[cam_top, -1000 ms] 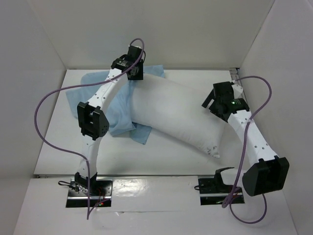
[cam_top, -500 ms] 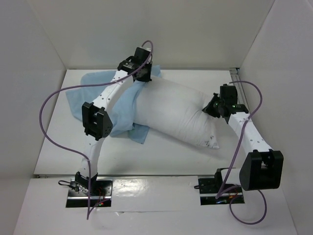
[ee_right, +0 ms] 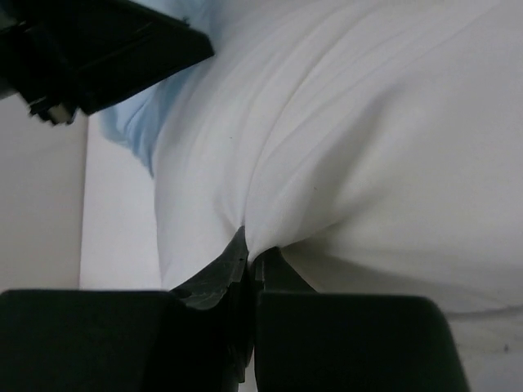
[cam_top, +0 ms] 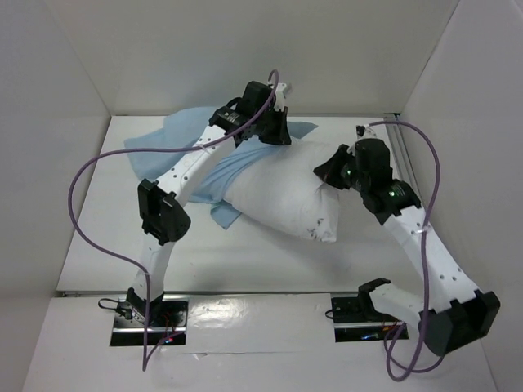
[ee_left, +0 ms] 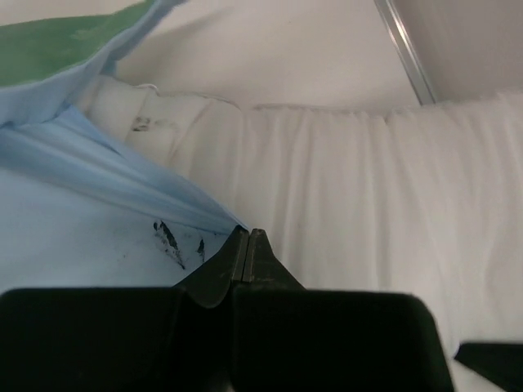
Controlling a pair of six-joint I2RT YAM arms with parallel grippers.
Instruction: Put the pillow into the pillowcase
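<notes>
**Pillow part-way in, both grips on thin folds**

White walls [cam_top: 49,82] close in a white surface [cam_top: 90,237] on three sides, bare apart from the bedding and the arms.

The pillow [cam_top: 282,192] lies slantwise across the middle of it. Its right end is exposed and its left end is under the pale blue pillowcase [cam_top: 216,173], which trails off to the far left. Whether that end is truly inside the opening or only draped over cannot be told.

The left fingers [ee_left: 225,269] are pressed together on the pillowcase hem, right where blue meets white. The right fingers [ee_right: 216,282] are pinched shut on a small fold of the pillow's cover near its right end.

Both holds look slight. If the right arm pushes hard, the fold may slip free, or the soft pillow may simply buckle in the middle instead of sliding in. If the left arm pulls against that push, the hem could tear out of its pinch and the opening would collapse flat. The case's loose far end is unheld, so the whole bundle may slide across the smooth surface.
</notes>
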